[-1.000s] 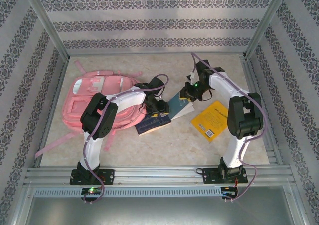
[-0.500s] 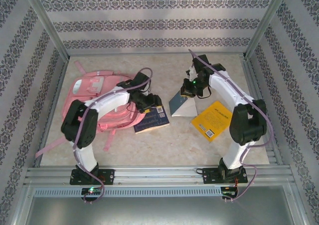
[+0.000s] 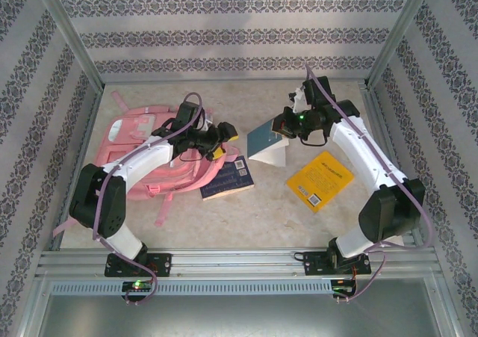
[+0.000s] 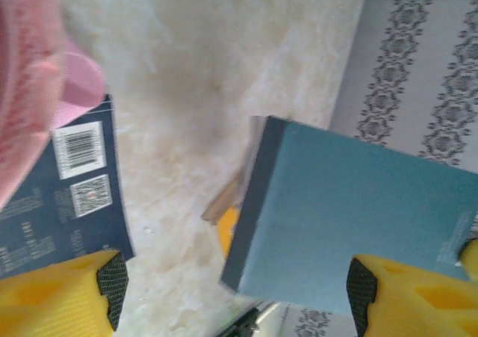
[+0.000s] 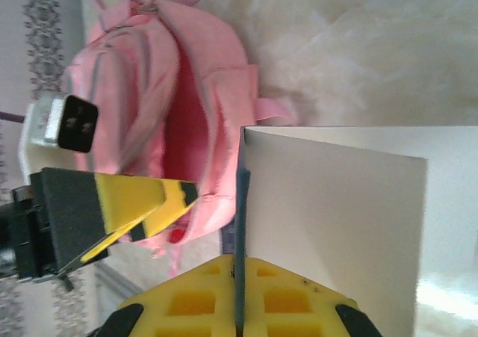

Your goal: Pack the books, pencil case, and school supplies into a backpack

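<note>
The left arm (image 3: 149, 156) is stretching across the backpack (image 3: 125, 131), with the left end effector (image 3: 222, 143) gaping wider than before and empty. The right end effector (image 3: 278, 125) is pinching the teal notebook (image 3: 261, 137) at 1 o'clock from the navy book (image 3: 228, 178).

Left pincer (image 3: 224, 142) seemingly stands between notebook (image 3: 260, 137) and backpack (image 3: 127, 135) mouth; table (image 3: 261, 210) alongside open.

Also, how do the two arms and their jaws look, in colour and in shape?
Both the left arm and the right arm have white links with bulky black joints, and a thin lilac cable runs along each. The jaws are yellow and wedge-shaped, with black pads inside. A small green light glows near the right wrist.
</note>
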Robot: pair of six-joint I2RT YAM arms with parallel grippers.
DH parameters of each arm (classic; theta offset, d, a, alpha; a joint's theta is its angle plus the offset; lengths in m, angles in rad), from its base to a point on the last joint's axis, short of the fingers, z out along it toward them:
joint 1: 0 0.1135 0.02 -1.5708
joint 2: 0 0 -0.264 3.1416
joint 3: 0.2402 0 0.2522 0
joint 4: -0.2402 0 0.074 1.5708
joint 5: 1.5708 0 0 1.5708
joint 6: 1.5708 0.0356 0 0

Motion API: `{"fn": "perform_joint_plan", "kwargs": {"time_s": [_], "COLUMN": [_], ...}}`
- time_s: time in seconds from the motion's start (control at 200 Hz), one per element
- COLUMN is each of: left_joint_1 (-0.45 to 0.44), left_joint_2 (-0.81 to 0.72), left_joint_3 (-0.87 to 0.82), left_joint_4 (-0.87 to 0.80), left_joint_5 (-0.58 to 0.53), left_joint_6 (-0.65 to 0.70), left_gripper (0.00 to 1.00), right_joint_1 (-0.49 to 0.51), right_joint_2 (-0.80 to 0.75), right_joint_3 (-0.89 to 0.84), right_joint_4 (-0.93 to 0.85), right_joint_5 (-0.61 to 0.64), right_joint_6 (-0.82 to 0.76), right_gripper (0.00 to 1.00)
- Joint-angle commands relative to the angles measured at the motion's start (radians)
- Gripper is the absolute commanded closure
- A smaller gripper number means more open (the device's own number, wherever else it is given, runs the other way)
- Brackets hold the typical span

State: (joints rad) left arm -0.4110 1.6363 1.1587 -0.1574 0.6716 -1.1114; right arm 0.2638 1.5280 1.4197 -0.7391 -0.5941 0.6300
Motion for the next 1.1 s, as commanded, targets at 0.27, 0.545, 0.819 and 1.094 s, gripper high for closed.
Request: {"fn": "perform_joint_plan", "kwargs": {"time_s": [0.27, 0.545, 0.819, 1.094], "left_joint_1": [0.006, 0.005, 0.007, 0.018], "left_joint_2": [0.035, 0.025, 0.003, -0.056], "left_joint_3": [0.009, -0.02, -0.013, -0.01], "left_joint_4": [0.176, 0.436, 0.536, 0.493], "left_joint_5": [0.111, 0.139, 0.148, 0.11], "left_joint_6": [-0.097, -0.268, -0.326, -0.273], "left_gripper": [0.23, 0.36, 0.63, 0.87], "right_joint_1": [-0.02, -0.032, -0.05, -0.051], "right_joint_2": [-0.094, -0.11, -0.122, -0.155], "right_joint_3": [-0.134, -0.208, -0.227, -0.201], "right_joint_4": [0.434, 0.581, 0.496, 0.28], "right_joint_5": [-0.238, -0.256, -0.223, -0.129], "right_joint_6": [0.393, 0.531, 0.482, 0.319], "right_gripper": [1.0, 1.0, 1.0, 0.55]}}
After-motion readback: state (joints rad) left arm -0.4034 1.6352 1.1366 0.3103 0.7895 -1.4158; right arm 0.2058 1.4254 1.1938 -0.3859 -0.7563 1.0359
